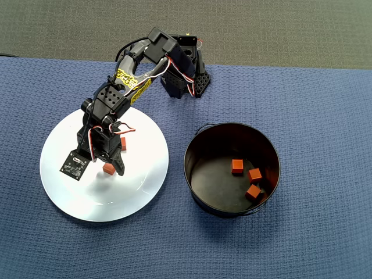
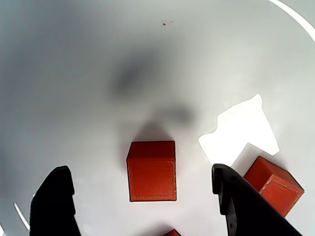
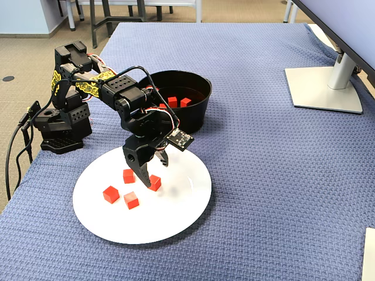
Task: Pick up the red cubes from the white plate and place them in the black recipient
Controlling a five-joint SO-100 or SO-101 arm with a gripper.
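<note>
Straddling 1 red cube [image 2: 152, 170], gripper [image 3: 147, 175] spread wide over white plate [image 3: 187, 202]; 4 cubes on plate, 3 in black recipient [image 1: 200, 142].

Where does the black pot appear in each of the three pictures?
Overhead view: black pot right of centre, beside the white plate.
Wrist view: not in it; only plate and cubes.
Fixed view: pot above centre, behind the plate.
Shared landmark: the plate.
</note>
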